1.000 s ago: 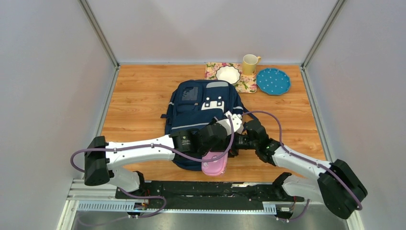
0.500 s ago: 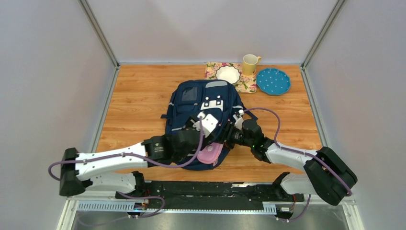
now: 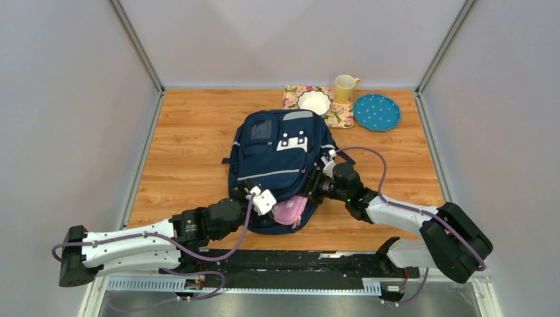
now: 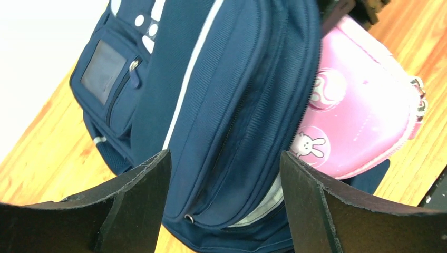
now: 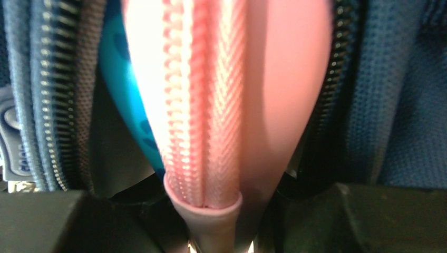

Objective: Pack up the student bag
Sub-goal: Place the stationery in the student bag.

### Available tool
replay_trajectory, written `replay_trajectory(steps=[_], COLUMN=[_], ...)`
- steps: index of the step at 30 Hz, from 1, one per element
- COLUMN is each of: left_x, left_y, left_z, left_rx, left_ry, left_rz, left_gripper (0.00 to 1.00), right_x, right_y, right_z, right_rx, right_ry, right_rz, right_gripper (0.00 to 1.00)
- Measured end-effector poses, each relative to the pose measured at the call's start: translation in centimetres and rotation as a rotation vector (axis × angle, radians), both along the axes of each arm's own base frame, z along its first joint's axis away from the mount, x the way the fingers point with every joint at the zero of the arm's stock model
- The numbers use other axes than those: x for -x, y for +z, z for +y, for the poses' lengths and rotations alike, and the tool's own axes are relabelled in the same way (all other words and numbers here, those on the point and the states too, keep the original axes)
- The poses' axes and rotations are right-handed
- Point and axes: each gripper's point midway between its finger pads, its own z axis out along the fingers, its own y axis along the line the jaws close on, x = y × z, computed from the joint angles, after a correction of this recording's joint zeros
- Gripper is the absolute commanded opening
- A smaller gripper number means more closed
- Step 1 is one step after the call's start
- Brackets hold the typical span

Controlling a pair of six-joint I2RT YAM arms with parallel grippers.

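Left wrist: left gripper (image 4: pixel 224 158) gapes wide at woven navy student bag (image 4: pixel 226 79); right gripper (image 5: pixel 211 211) unclear.

The student bag (image 3: pixel 277 155) filled the middle of the worktop (image 3: pixel 188 148), its near mouth plugged by the pink pencil case (image 3: pixel 288 212) and the right arm (image 3: pixel 396 214). Bare wood lay free on its left; bowl (image 3: pixel 314 102), mug (image 3: pixel 344 88) and plate (image 3: pixel 376 111) crowded the far right corner.

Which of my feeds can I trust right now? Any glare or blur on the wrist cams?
Top external: evenly lit and sharp, only soft shadows. Left wrist: the top-left corner is blown out white, but the student bag and pink pencil case read clearly. Right wrist: far too close, the case's zipper fills the frame, soft and overexposed on its left side.
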Motion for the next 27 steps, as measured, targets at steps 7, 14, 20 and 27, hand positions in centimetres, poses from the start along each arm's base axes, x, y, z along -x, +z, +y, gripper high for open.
replay_trajectory(steps=[7, 14, 20, 27], left_x=[0.9, -0.1, -1.5, -2.2], left_y=[-2.2, -2.6, -3.5, -2.8], left_z=[-2.3, -2.9, -2.8, -2.6], left_rx=[-0.105, -0.133, -0.214, -0.208], left_ry=[-0.139, -0.125, -0.069, -0.022], left_rz=[0.006, -0.054, -0.095, -0.128], left_gripper=[0.82, 0.73, 0.35, 0.00], right_x=[-0.2, -0.3, -0.3, -0.4], right_y=[0.4, -0.2, 0.1, 0.2], right_z=[0.2, -0.1, -0.1, -0.1], right_rx=[0.005, 0.041, 0.038, 0.035], right_ry=[0.006, 0.004, 0.007, 0.001], right_rz=[-0.008, -0.008, -0.015, -0.014], right_gripper=[0.05, 0.05, 0.05, 0.04])
